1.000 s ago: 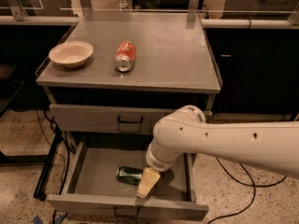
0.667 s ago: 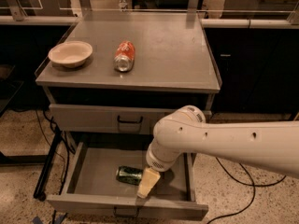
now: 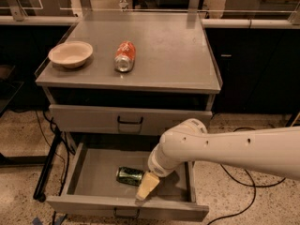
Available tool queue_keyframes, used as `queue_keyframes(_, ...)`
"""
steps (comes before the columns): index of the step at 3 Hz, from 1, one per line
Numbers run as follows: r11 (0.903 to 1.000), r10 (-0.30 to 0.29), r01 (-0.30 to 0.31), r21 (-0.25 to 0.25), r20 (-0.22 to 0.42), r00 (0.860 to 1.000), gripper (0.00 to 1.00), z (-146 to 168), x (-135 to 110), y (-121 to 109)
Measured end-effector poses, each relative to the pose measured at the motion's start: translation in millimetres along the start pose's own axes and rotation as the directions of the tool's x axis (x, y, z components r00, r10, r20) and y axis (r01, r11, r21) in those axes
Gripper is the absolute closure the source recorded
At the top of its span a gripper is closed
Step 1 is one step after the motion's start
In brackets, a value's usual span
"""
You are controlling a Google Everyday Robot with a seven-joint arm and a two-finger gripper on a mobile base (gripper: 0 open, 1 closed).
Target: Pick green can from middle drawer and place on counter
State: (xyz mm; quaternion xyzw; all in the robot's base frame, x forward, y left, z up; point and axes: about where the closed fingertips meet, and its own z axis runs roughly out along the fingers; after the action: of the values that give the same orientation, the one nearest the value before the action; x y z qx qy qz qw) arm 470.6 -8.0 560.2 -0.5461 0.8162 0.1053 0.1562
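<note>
The green can [image 3: 129, 175] lies on its side on the grey floor of the open middle drawer [image 3: 96, 172], near the drawer's middle. My gripper [image 3: 146, 187] hangs inside the drawer on the white arm, its pale fingers pointing down just right of and in front of the can, touching or nearly touching its right end. The counter [image 3: 164, 50] is the grey top of the cabinet above.
An orange-red can [image 3: 124, 56] lies on its side on the counter beside a shallow pale bowl [image 3: 71, 53] at the left. A closed drawer front [image 3: 129, 119] with a dark handle sits above the open drawer. Cables trail on the floor at both sides.
</note>
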Motion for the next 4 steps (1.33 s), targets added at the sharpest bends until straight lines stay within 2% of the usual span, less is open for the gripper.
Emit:
queue_keyframes(1,0.9999,0.01,-0.01,-0.002,0.043,0.999,0.0,32,-4,-13)
queue_keyframes(2,0.9999,0.01,-0.01,-0.002,0.043,0.999,0.0,32,-4,-13)
queue_keyframes(3,0.9996,0.014,-0.015,0.023,0.053,0.999,0.0,42,0,-19)
queue_keyframes(4,0.9975,0.019,-0.024,0.067,0.08,0.997,0.0,81,3,-49)
